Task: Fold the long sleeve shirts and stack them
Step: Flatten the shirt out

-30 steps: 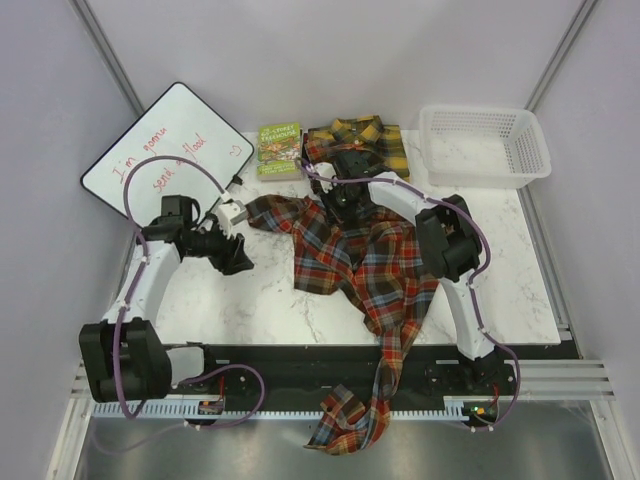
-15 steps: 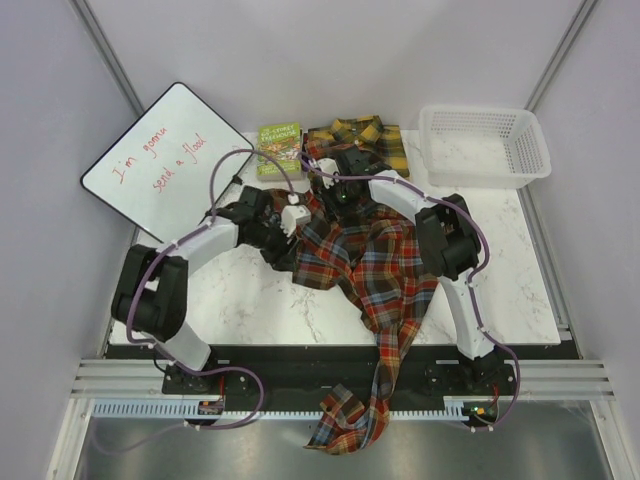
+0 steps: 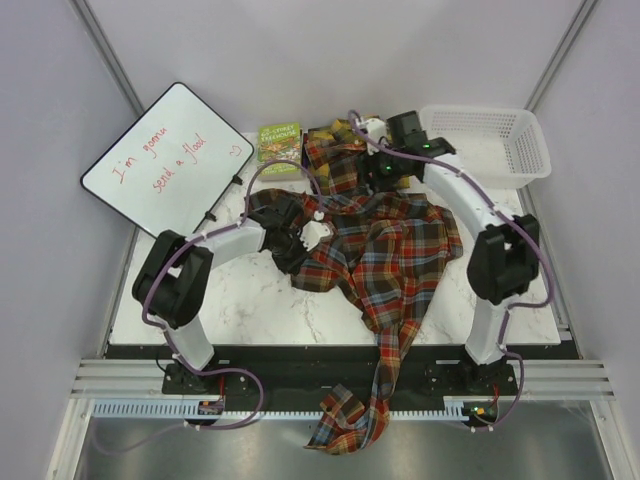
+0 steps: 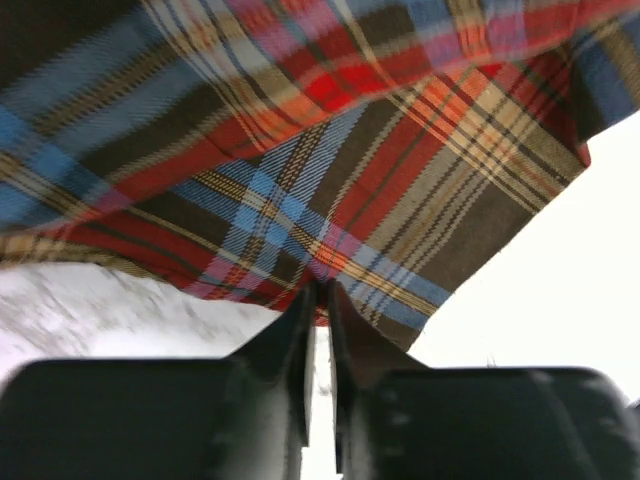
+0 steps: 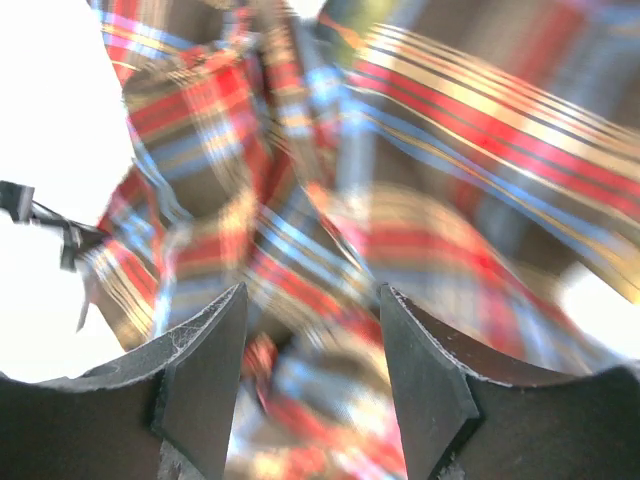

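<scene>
Shirts: the red-brown shirt (image 3: 385, 260) lies crumpled across the middle of the table (image 3: 240, 300), one sleeve trailing over the near edge. Its far end laps onto the yellow and black shirt (image 3: 332, 130), which sits at the far edge just beside the green book (image 3: 279, 147). I see the left gripper (image 4: 318, 290) at the red-brown shirt's left hem, fingers drawn almost together and pinching the cloth, while the right gripper (image 5: 312, 290) hangs over the far end of that shirt, jaws well apart and clamping nothing in a blurred wrist view.
</scene>
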